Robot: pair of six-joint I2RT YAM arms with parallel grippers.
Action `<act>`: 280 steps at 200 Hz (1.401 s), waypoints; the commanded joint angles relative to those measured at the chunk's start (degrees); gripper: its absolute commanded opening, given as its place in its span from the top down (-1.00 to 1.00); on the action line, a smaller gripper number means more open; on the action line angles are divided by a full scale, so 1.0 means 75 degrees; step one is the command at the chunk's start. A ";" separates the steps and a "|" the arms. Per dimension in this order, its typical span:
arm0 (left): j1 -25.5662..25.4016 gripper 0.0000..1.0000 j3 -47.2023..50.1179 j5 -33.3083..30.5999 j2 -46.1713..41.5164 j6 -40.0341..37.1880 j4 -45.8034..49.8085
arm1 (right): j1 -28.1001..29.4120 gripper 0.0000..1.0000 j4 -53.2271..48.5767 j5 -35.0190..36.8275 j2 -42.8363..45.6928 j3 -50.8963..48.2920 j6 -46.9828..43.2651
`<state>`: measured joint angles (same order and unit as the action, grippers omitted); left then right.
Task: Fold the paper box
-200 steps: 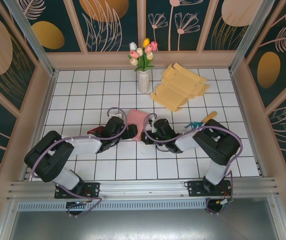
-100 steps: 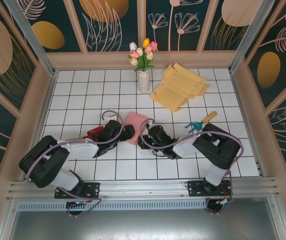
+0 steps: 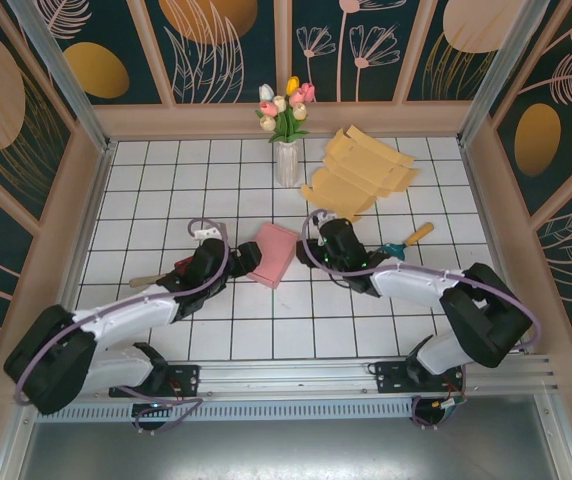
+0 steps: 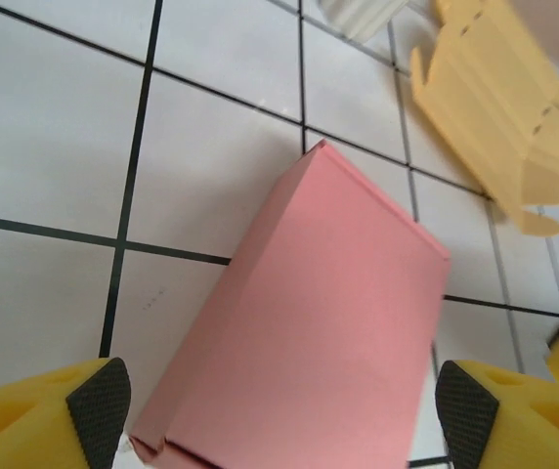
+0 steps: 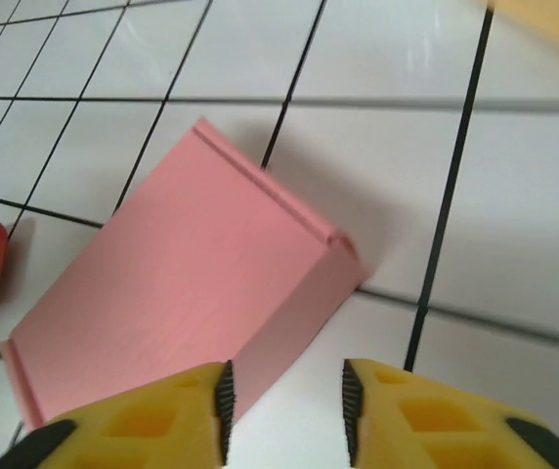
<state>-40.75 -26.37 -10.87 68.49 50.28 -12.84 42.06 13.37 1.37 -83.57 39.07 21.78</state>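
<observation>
Retreating right pincer [image 5: 284, 401], pink box [image 3: 274, 253] down.

A white-tiled worktop [image 3: 166, 170] with dark grid lines sits between teal walls [image 3: 226, 50] painted with leaves and flowers. A white vase [image 3: 287, 163] stands upright near the far edge, holding pink, white and yellow tulips [image 3: 286, 108]. Just right of it, yellow card blanks [image 3: 361, 175] lie flat and overlapping. Nearer on the right lies a teal tool [image 3: 404, 242] with a wooden handle. On the left lies a red tool [image 3: 146, 281], also wooden-handled.
</observation>
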 commanded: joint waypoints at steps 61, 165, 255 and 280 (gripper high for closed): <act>-0.0506 -0.64 0.1653 0.0459 -0.0605 0.1381 -0.1449 | -0.0720 -0.02 -0.0792 -0.1754 -0.2538 0.2684 -0.2340; -0.0503 -0.61 0.0660 0.0865 0.2062 0.1718 -0.2913 | -0.0951 -0.04 -0.0634 -0.2790 -0.3479 0.2923 -0.2245; 0.0872 -0.59 -0.2008 0.1171 0.3270 0.0513 -0.1209 | -0.1146 0.02 0.1764 -0.3356 -0.2763 0.1780 -0.0335; 0.1314 -0.60 -0.2762 0.0961 0.3740 0.0112 -0.0501 | -0.1141 0.02 0.2476 -0.3604 -0.3166 0.2021 0.0070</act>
<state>-32.64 -41.52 -6.17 93.76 55.59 -19.33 32.23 22.11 -18.83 -105.80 52.77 17.02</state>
